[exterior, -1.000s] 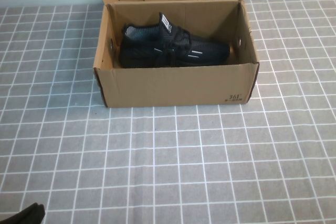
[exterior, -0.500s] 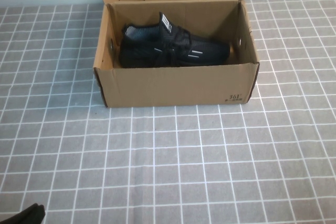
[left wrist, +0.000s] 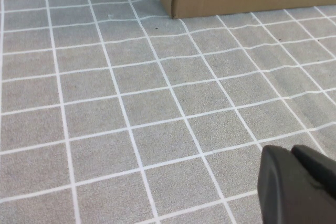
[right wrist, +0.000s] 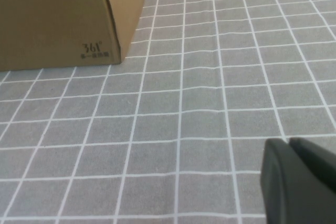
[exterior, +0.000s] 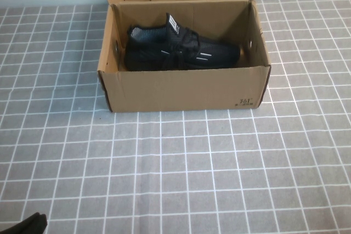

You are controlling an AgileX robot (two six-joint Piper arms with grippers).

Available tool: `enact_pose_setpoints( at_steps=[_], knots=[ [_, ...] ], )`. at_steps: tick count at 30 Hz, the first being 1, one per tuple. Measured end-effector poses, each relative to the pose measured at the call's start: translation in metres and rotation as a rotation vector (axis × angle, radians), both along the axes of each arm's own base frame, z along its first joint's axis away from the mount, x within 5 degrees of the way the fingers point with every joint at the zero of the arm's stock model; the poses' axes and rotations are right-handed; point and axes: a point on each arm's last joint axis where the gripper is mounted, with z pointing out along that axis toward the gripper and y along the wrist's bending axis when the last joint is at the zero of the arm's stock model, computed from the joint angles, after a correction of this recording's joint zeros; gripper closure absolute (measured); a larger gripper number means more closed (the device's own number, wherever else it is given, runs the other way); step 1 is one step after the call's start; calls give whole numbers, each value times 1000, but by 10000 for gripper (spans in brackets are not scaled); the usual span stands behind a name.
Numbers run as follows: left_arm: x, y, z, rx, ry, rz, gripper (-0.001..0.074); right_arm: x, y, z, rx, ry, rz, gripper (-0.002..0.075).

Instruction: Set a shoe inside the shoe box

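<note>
Both grippers are kept fully closed and empty above the grey checked tablecloth (exterior: 181, 173). Left gripper (left wrist: 302, 184) is seen well in front of the box's front left corner; right gripper (right wrist: 302, 179) is seen off its "361" corner. The black sneaker (exterior: 181, 50) is laid inside the open cardboard shoe box (exterior: 184, 89), lid flap raised.

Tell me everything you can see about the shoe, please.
The shoe is a black knit sneaker with black laces, small white dashes on its side and a white-striped tongue. It lies inside the open shoe box, toe toward the robot's right, tongue sticking up. Neither pincer touches it.
</note>
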Motion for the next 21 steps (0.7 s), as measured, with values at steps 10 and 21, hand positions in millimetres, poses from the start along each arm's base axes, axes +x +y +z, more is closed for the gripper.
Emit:
enact_pose_setpoints(
  at_steps=[10,21],
  knots=[
    [0,0,0,0,0,0,736,0,0,0,0,0,0,742],
    [0,0,1,7,-11,-4,736,0,0,0,0,0,0,742]
  ],
)
